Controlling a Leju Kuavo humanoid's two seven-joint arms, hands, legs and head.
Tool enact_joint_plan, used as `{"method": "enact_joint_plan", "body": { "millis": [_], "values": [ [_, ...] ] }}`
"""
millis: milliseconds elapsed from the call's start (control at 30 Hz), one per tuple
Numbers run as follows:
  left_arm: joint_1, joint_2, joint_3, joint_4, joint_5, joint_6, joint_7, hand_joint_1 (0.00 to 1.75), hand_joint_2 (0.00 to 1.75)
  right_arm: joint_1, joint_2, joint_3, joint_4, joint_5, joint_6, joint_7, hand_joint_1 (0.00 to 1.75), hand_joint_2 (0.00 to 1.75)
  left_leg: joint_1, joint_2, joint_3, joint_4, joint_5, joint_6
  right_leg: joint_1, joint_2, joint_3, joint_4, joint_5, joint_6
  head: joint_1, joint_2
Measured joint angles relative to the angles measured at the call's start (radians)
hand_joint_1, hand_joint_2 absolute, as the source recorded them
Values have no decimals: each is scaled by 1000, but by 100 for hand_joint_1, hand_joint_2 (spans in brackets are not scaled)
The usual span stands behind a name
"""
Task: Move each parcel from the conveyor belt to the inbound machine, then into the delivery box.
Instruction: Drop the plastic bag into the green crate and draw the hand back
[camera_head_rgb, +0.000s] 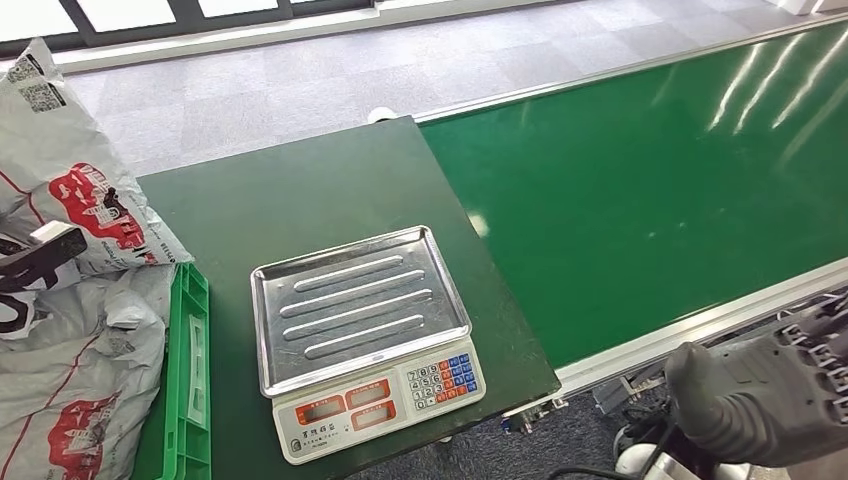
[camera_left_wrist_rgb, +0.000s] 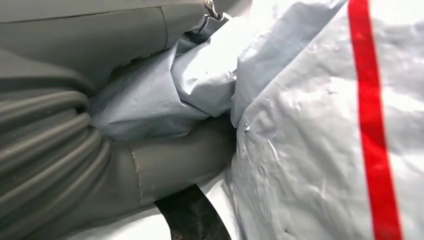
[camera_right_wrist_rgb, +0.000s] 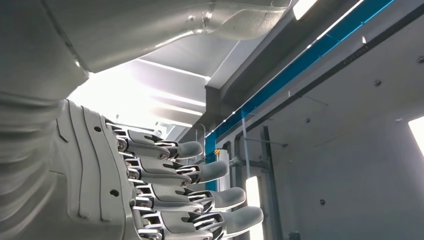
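Note:
A grey plastic parcel (camera_head_rgb: 75, 180) with red print hangs at the far left, above the green crate (camera_head_rgb: 190, 370). My left hand (camera_head_rgb: 40, 255) grips it from below. In the left wrist view, a crumpled fold of the parcel (camera_left_wrist_rgb: 165, 85) is pinched between the thumb and fingers of my left hand (camera_left_wrist_rgb: 65, 150). The inbound machine, a white scale (camera_head_rgb: 360, 330) with a bare steel pan, stands on the dark green table in the middle. My right hand (camera_head_rgb: 770, 395) hangs low at the right, below the belt's edge. Its fingers (camera_right_wrist_rgb: 200, 172) are spread and hold nothing.
The green conveyor belt (camera_head_rgb: 650, 170) runs from the table towards the far right. More grey parcels (camera_head_rgb: 80, 390) lie in the crate at the lower left. Grey floor and a window wall lie beyond the table.

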Motion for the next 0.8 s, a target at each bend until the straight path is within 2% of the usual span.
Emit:
{"method": "enact_joint_plan", "body": {
  "millis": [67,200,300,367,467,600,800],
  "values": [
    [22,40,12,-100,74,-132,-23,175,175,13,5,-4,-8,3,0,0,0,175,0,1,0,0,0,0,1,1,-1,0,0,0,0,0],
    [61,148,41,-354,248,-381,-55,175,175,37,14,-12,-24,4,0,0,0,175,1,3,-2,0,-1,-2,3,4,-2,0,-1,-1,0,0],
    [77,255,74,-562,438,-555,-54,175,175,48,15,-18,-27,0,0,0,0,175,2,4,-3,0,-2,-3,4,5,-3,0,-1,-3,0,0],
    [79,322,106,-680,553,-639,-46,175,175,53,15,-22,-27,-3,0,0,0,175,2,4,-3,0,-3,-4,4,5,-4,0,-2,-3,0,0],
    [79,398,145,-804,622,-680,-39,175,175,57,15,-24,-28,-3,0,0,0,175,2,3,-3,0,-3,-4,5,3,-4,0,-3,-5,0,0],
    [80,473,173,-899,741,-723,-31,175,175,60,16,-27,-28,-10,0,0,0,175,2,3,-2,0,-3,-4,5,3,-3,0,-4,-5,0,0],
    [76,535,194,-959,799,-747,-23,175,175,63,16,-29,-28,-18,0,0,0,175,2,3,-1,0,-3,-5,5,3,-2,0,-3,-5,0,0]
  ]
}}
